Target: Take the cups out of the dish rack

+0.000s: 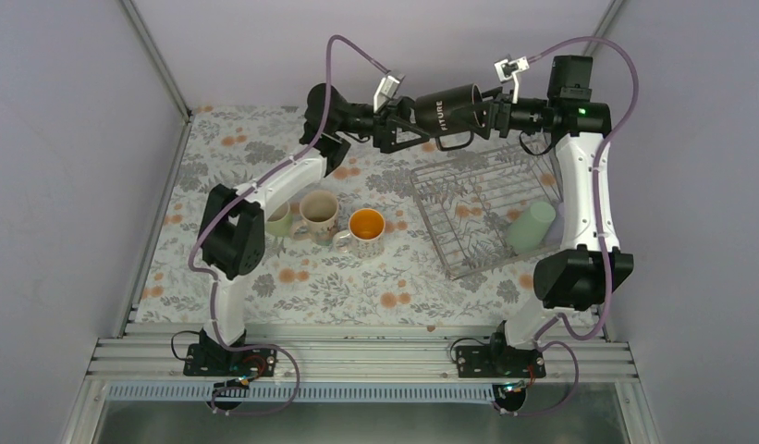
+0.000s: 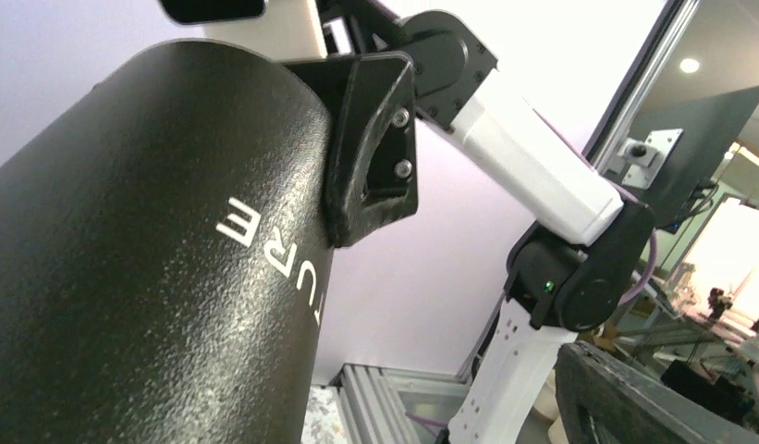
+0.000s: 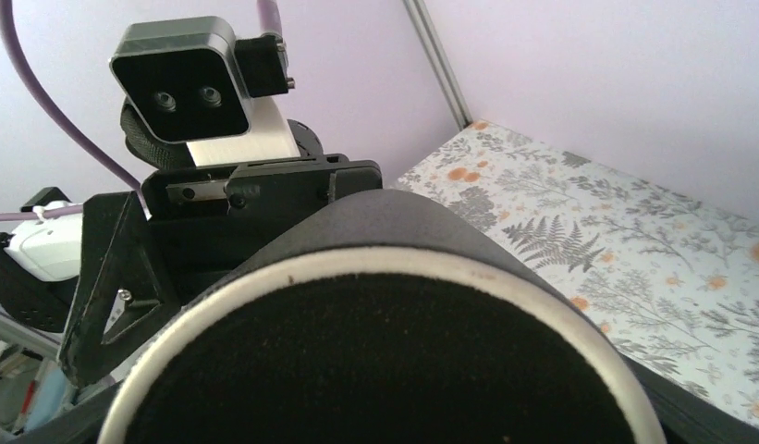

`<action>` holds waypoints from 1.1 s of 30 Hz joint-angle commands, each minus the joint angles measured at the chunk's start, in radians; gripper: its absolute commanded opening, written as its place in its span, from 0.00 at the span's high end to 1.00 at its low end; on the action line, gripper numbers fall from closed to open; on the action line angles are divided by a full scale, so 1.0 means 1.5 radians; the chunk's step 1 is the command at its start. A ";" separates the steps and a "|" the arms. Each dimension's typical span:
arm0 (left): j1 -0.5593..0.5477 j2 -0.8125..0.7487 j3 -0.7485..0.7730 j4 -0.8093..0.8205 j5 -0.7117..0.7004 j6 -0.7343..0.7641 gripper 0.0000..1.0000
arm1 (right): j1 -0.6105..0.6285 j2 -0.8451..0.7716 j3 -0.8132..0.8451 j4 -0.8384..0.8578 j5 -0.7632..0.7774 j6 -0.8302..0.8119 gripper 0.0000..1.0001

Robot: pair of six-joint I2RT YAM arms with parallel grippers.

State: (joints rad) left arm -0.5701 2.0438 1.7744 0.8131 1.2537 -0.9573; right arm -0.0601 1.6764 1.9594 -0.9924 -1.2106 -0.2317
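A black mug (image 1: 446, 107) hangs on its side high above the table's far end, between my two grippers. My right gripper (image 1: 491, 113) is spread wide around its rim end; one of its fingers (image 2: 371, 139) lies against the mug's wall (image 2: 126, 259). My left gripper (image 1: 405, 125) stands open around the base end, and one of its fingers (image 2: 634, 398) is clear of the mug. The mug's dark mouth (image 3: 385, 370) fills the right wrist view. The silver dish rack (image 1: 486, 208) sits below, with a green tumbler (image 1: 531, 227) lying in it.
Three cups stand on the floral cloth left of the rack: a pale green mug (image 1: 279, 220), a cream patterned mug (image 1: 318, 213) and a patterned mug with an orange inside (image 1: 366, 227). Walls close in at the left, back and right.
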 commanded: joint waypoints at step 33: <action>-0.012 -0.131 0.079 -0.496 -0.083 0.454 0.98 | 0.008 -0.055 -0.103 0.151 -0.195 0.096 0.15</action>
State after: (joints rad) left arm -0.5812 1.8980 1.8103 0.2996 1.2015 -0.5781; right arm -0.0525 1.6344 1.7977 -0.7536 -1.4769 -0.1112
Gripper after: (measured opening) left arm 0.084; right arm 0.893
